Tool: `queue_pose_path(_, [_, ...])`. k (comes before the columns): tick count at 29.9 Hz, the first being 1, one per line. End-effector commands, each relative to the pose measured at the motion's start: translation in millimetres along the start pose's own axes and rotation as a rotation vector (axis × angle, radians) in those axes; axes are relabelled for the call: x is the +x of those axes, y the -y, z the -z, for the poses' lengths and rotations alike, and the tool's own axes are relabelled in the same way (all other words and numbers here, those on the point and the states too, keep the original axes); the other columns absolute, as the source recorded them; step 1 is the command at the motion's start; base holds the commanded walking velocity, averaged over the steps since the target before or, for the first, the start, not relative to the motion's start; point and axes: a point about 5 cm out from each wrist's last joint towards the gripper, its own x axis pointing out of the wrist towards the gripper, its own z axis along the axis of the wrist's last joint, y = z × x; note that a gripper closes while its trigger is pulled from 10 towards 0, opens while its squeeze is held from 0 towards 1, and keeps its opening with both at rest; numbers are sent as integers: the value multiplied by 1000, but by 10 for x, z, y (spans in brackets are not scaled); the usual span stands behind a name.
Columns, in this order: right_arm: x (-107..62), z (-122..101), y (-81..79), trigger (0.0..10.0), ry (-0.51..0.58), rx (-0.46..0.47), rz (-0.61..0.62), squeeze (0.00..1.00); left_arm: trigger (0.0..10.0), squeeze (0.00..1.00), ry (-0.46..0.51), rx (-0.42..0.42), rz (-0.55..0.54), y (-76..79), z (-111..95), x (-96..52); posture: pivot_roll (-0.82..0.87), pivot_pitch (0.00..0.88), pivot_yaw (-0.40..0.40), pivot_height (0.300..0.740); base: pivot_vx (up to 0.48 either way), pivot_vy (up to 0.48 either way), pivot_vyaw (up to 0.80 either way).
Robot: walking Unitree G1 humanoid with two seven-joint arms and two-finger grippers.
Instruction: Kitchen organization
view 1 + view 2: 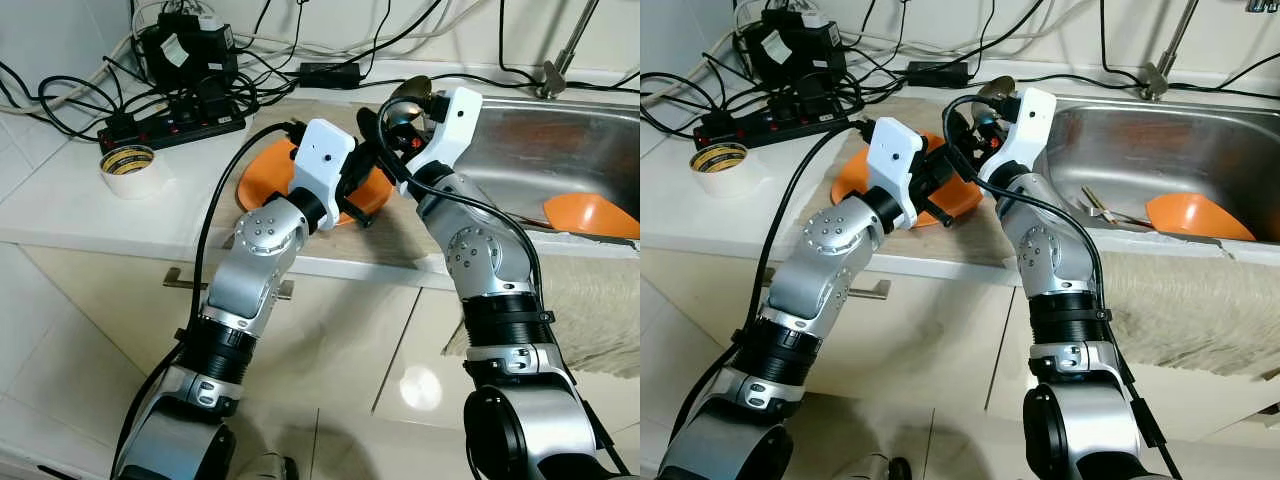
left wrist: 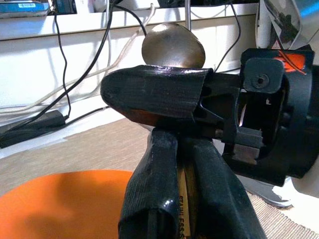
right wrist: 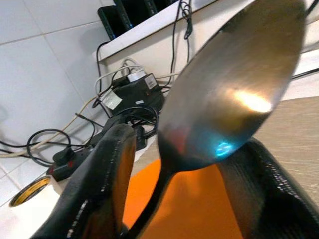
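A metal spoon (image 1: 412,92) stands upright above the counter, bowl end up, over the edge of an orange plate (image 1: 265,175). My left gripper (image 1: 372,170) is shut on the spoon's handle (image 2: 185,199), seen between its two black fingers in the left wrist view. My right gripper (image 1: 385,122) reaches in from the sink side and is open. Its fingers (image 3: 107,179) stand apart on either side of the spoon's bowl (image 3: 229,99). The two grippers meet just above the plate's right rim.
A steel sink (image 1: 540,140) lies to the right with an orange bowl (image 1: 590,215) and cutlery (image 1: 1105,210) in it, and a faucet (image 1: 565,50) behind. A power strip (image 1: 170,125) with tangled cables and a tape roll (image 1: 128,165) sit at the left. A towel (image 1: 600,310) hangs over the counter edge.
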Motion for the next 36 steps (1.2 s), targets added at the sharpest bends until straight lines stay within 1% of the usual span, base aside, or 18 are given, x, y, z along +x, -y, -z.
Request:
queue_pose_path(1, [-5, 22, 62, 0, -12, -9, 40, 0, 0, 0, 50, 23, 16, 10, -134, 4, 42, 0, 15, 740, 0, 0, 0])
queue_pose_path(13, [-15, 39, 91, 0, -17, -6, 60, 0, 0, 0, 41, 26, 27, 19, -128, 12, 40, 0, 19, 740, 0, 0, 0])
queue_pose_path(32, [-36, 44, 119, 0, -12, -24, 70, 0, 0, 0, -28, 58, 36, 13, -27, 7, 39, 0, 21, 740, 0, 0, 0])
queue_pose_path(33, [-36, 44, 120, 0, -10, -25, 71, 0, 10000, 0, -43, 63, 34, 6, -12, 11, 39, 0, 23, 740, 0, 0, 0])
queue_pose_path(36, [-38, 29, 129, 0, -1, -37, 77, 0, 10000, 0, -53, 66, 22, -17, 0, 18, 39, 0, 24, 740, 0, 0, 0])
